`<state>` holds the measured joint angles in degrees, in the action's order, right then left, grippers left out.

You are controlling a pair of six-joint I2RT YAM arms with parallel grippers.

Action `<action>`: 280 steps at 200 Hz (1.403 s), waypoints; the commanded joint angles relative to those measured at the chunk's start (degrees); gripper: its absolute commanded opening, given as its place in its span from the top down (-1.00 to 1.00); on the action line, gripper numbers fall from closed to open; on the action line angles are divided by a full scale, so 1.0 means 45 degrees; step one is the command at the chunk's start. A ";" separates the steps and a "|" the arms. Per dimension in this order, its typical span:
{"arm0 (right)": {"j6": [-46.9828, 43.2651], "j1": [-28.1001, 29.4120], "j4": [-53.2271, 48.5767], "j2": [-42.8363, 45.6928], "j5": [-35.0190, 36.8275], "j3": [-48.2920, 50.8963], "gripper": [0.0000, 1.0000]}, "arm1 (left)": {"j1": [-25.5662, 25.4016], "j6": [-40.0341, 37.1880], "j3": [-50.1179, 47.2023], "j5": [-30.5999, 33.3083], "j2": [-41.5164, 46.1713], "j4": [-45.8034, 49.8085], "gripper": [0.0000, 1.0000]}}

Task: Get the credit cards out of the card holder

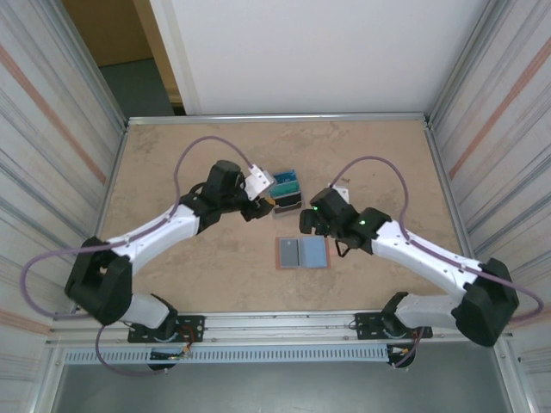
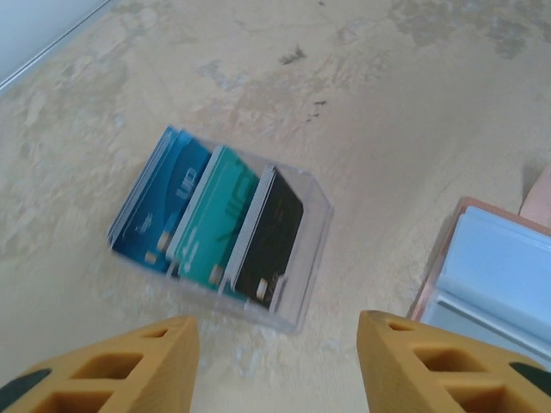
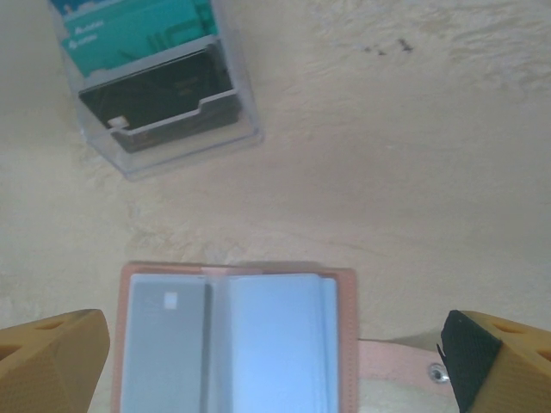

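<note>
The card holder [image 3: 284,344] lies open and flat on the table, tan edged with pale blue-grey panels, its strap tab [image 3: 392,360] pointing right. A grey card shape [image 3: 164,340] with a small pale square shows through its left panel. My right gripper [image 3: 274,344] hovers open just over the card holder [image 1: 301,253]. Three stacks of credit cards, blue [image 2: 159,206], teal [image 2: 215,219] and black [image 2: 271,237], stand upright in a clear plastic stand [image 2: 314,258]. My left gripper [image 2: 277,344] is open beside that stand with nothing between its fingers.
The clear stand [image 1: 287,191] sits just beyond the card holder, between my left gripper [image 1: 269,198] and right gripper [image 1: 312,222]. Metal rails edge the tabletop [image 1: 172,155], with corrugated walls to left and right.
</note>
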<state>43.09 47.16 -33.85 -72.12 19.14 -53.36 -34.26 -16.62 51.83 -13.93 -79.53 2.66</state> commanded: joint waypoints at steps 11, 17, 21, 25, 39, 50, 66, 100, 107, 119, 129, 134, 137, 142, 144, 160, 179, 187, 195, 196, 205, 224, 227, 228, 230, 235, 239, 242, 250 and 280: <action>0.0443 0.0963 -0.1808 -0.1920 0.1193 -0.2282 -0.97 | -0.0063 0.2716 -0.1824 0.2285 0.2231 -0.1556 -0.33; 0.0326 0.1232 -0.2023 -0.2245 0.1287 -0.2598 -0.97 | -0.0062 0.3109 -0.2233 0.2590 0.2635 -0.1717 -0.35; 0.0200 0.1412 -0.2102 -0.2457 0.1296 -0.2751 -0.97 | -0.0062 0.3369 -0.2457 0.2791 0.2905 -0.1843 -0.35; 0.0105 0.1557 -0.2159 -0.2644 0.1313 -0.2909 -0.97 | -0.0062 0.3676 -0.2732 0.3018 0.3175 -0.1959 -0.39; -0.0043 0.1783 -0.2166 -0.3142 0.0894 -0.3158 -0.97 | -0.0064 0.4683 -0.3525 0.3822 0.4065 -0.2344 -0.64; -0.0056 0.1767 -0.1995 -0.3397 0.0360 -0.3147 -0.97 | -0.0063 0.5409 -0.4204 0.4564 0.4725 -0.2524 -0.85; -0.0069 0.1805 -0.1703 -0.3667 -0.0181 -0.3011 -0.97 | -0.0071 0.6402 -0.4968 0.5773 0.5616 -0.2507 -0.97; 0.0189 0.2085 -0.1763 -0.4076 -0.0363 -0.2902 -0.97 | -0.0070 0.7679 -0.6255 0.7414 0.7338 -0.2217 -0.97; 0.0190 0.2151 -0.1804 -0.4202 -0.0419 -0.2928 -0.97 | -0.0067 0.7881 -0.6480 0.7607 0.7653 -0.2161 -0.97; 0.0190 0.2281 -0.1851 -0.4400 -0.0590 -0.2973 -0.89 | -0.0063 0.8261 -0.6849 0.7936 0.8161 -0.2099 -0.97; 0.0210 0.2373 -0.1796 -0.4614 -0.0784 -0.2979 -0.73 | -0.0062 0.8464 -0.7110 0.8071 0.8551 -0.2094 -0.98; 0.0220 0.2406 -0.1745 -0.4734 -0.0934 -0.2956 -0.68 | -0.0068 0.8550 -0.7201 0.8110 0.8739 -0.2070 -0.97; 0.0211 0.2425 -0.1711 -0.4794 -0.1035 -0.2964 -0.65 | -0.0063 0.8607 -0.7261 0.8137 0.8829 -0.2042 -0.98; 0.0211 0.2464 -0.1638 -0.4882 -0.1192 -0.2955 -0.59 | -0.0062 0.8700 -0.7343 0.8184 0.8989 -0.2002 -0.97; 0.0210 0.2469 -0.1614 -0.4919 -0.1246 -0.2948 -0.57 | -0.0062 0.8739 -0.7379 0.8201 0.9061 -0.1998 -0.97; 0.0180 0.2582 -0.1344 -0.5204 -0.1717 -0.2884 -0.50 | -0.0048 0.8904 -0.7665 0.8222 0.9516 -0.2116 -0.97; 0.0151 0.2682 -0.1152 -0.5564 -0.2076 -0.2846 -0.44 | 0.0021 0.9061 -0.8011 0.8194 0.9958 -0.2247 -0.97; 0.0157 0.2699 -0.1112 -0.5722 -0.2150 -0.2850 -0.40 | 0.0075 0.9132 -0.8106 0.8136 1.0099 -0.2270 -0.97; 0.0156 0.2723 -0.1102 -0.5878 -0.2177 -0.2853 -0.37 | 0.0136 0.9160 -0.8155 0.8031 1.0205 -0.2287 -0.97; 0.0153 0.2723 -0.1097 -0.5902 -0.2189 -0.2851 -0.37 | 0.0135 0.9161 -0.8167 0.8025 1.0218 -0.2288 -0.97; 0.0170 0.2709 -0.1075 -0.6076 -0.2216 -0.2821 -0.33 | 0.0186 0.9210 -0.8208 0.7979 1.0279 -0.2255 -0.97; 0.0170 0.2722 -0.1034 -0.6401 -0.2239 -0.2780 -0.24 | 0.0220 0.9275 -0.8218 0.7985 1.0265 -0.2231 -0.97; 0.0175 0.2724 -0.1021 -0.6445 -0.2240 -0.2762 -0.23 | 0.0210 0.9279 -0.8218 0.7960 1.0270 -0.2243 -0.97; 0.0173 0.2724 -0.1018 -0.6460 -0.2241 -0.2756 -0.23 | 0.0210 0.9279 -0.8218 0.7970 1.0270 -0.2247 -0.97; 0.0171 0.2724 -0.1015 -0.6470 -0.2231 -0.2752 -0.22 | 0.0226 0.9280 -0.8218 0.7948 1.0255 -0.2235 -0.97; 0.0170 0.2724 -0.1008 -0.6562 -0.2220 -0.2751 -0.20 | 0.0218 0.9280 -0.8218 0.7957 1.0239 -0.2231 -0.98; 0.0170 0.2724 -0.1031 -0.6603 -0.2203 -0.2728 -0.19 | 0.0220 0.9290 -0.8218 0.7935 1.0217 -0.2248 -0.97; 0.0187 0.2724 -0.1033 -0.6654 -0.2170 -0.2731 -0.19 | 0.0224 0.9276 -0.8196 0.7925 1.0198 -0.2250 -0.97; 0.0208 0.2720 -0.1051 -0.6729 -0.2108 -0.2712 -0.18 | 0.0226 0.9280 -0.8198 0.7909 1.0129 -0.2284 -0.97; 0.0280 0.2683 -0.1053 -0.6950 -0.1953 -0.2609 -0.15 | 0.0226 0.9257 -0.8064 0.7745 0.9758 -0.2304 -0.97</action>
<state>43.29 59.02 -37.95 -102.21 9.34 -66.08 -33.69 24.27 15.27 20.78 -34.57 -6.26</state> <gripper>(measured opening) 0.581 0.986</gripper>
